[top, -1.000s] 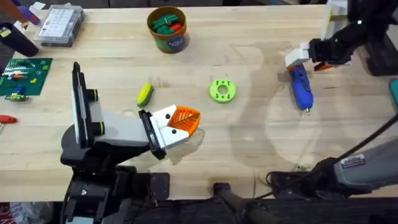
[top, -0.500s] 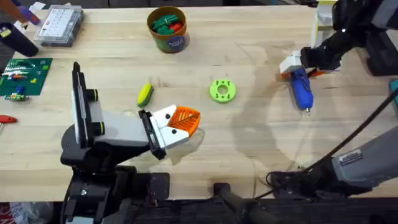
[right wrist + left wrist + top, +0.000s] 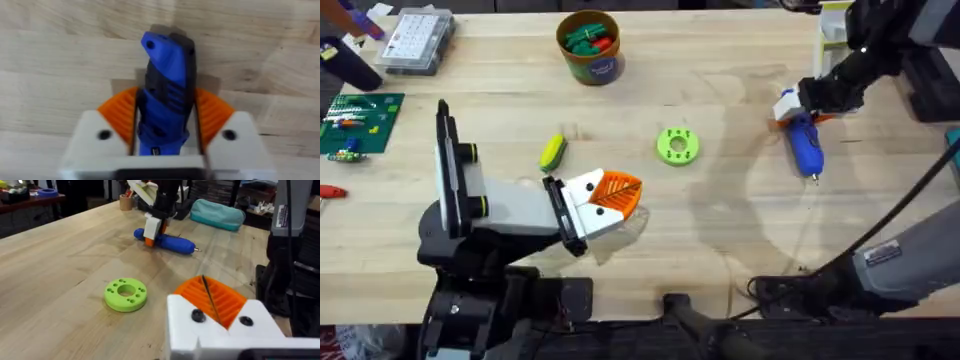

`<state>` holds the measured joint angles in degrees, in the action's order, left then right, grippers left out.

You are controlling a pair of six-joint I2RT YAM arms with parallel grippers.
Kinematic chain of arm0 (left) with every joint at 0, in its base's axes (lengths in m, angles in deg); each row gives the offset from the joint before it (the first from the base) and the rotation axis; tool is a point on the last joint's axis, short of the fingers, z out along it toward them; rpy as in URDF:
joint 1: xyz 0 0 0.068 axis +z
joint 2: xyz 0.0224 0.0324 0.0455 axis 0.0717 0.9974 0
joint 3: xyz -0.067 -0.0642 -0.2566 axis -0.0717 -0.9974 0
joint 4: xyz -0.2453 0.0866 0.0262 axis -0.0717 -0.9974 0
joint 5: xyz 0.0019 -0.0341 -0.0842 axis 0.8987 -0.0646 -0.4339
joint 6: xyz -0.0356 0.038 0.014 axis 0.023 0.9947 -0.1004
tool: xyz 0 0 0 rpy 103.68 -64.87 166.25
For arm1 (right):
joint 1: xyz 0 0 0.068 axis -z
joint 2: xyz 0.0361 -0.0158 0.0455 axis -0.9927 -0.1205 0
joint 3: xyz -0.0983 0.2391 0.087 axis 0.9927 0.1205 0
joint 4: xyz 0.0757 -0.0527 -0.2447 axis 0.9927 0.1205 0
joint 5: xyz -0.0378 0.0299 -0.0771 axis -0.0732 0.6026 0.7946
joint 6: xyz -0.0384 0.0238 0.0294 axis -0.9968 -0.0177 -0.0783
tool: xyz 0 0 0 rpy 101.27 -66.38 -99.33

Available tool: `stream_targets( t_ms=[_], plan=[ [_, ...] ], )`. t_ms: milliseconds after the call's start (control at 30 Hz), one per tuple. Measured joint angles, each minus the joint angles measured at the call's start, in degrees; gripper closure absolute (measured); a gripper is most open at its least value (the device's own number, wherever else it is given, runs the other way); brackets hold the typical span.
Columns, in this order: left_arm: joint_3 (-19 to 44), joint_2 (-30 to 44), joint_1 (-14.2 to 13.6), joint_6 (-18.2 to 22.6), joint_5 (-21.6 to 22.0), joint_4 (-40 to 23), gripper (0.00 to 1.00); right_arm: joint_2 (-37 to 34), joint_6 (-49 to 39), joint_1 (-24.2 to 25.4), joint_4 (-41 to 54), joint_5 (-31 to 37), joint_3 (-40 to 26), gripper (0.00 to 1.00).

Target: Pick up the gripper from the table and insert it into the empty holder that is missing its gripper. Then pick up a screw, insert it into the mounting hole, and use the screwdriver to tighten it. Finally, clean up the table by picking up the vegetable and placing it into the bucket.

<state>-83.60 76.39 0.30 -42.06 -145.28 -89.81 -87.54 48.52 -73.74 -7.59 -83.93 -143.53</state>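
— What do you see from overhead?

— My right hand (image 3: 798, 106) is at the upper right of the frame, down on the back end of the screwdriver (image 3: 806, 147), which lies on the surface (image 3: 720, 240) with its thin bit pointing toward the lower edge. My left hand (image 3: 620, 195) sits low and left of centre, its orange pads pressed together on nothing. The vegetable (image 3: 553, 152) lies just above and left of it, apart from it. A green disc (image 3: 677, 145) with holes is near the middle. The bucket (image 3: 589, 45) stands at the top centre with green and red pieces inside. A clear parts box (image 3: 414, 40) is at the upper left, with a green circuit board (image 3: 358, 122) below it.

— And from your left wrist?

— My left hand (image 3: 207, 300) fills the lower right, pads (image 3: 225, 302) meeting along a thin dark seam. The green disc (image 3: 126, 294) lies left of it. Farther up, the screwdriver (image 3: 170, 241) lies flat with my right hand (image 3: 151, 232) set over its left end. A teal pouch (image 3: 216, 213) is behind it.

— From your right wrist?

— My right hand (image 3: 165, 125) straddles the screwdriver (image 3: 165, 95), an orange pad (image 3: 120, 115) against each side of the blue body: grasping it while it lies on the surface (image 3: 60, 75).
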Motion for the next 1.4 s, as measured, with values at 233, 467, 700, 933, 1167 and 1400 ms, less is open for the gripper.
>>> stream_targets(
  t_ms=[233, 467, 700, 933, 1167, 1400],
  plan=[
    [0.0, 0.0, 0.0, 0.0, 0.0, 0.0, 0.996, -0.3, 0.0, -0.2, 0.0, 0.2, 0.0, 0.976],
    [0.0, 0.0, 0.0, 0.0, 0.0, 0.0, 0.996, -0.3, 0.6, -0.2, 1.8, -0.1, -0.3, 0.976],
    [0.0, 0.0, 0.0, 0.0, 0.0, 0.0, 0.996, 0.5, 1.7, -0.4, 6.7, -0.7, -2.2, 0.976],
    [0.0, 0.0, 0.0, 0.0, 0.0, 0.0, 0.996, 8.9, 3.1, -1.5, 7.6, -2.1, -8.1, 0.976],
    [0.0, 0.0, 0.0, 0.0, 0.0, 0.0, 0.996, 16.0, 4.2, -4.9, 7.9, -6.8, -17.0, 0.976],
    [0.0, 0.0, 0.0, 0.0, 0.0, 0.0, 0.996, 19.9, 4.6, -10.7, 5.6, -10.2, -27.4, 0.976]
  ],
)
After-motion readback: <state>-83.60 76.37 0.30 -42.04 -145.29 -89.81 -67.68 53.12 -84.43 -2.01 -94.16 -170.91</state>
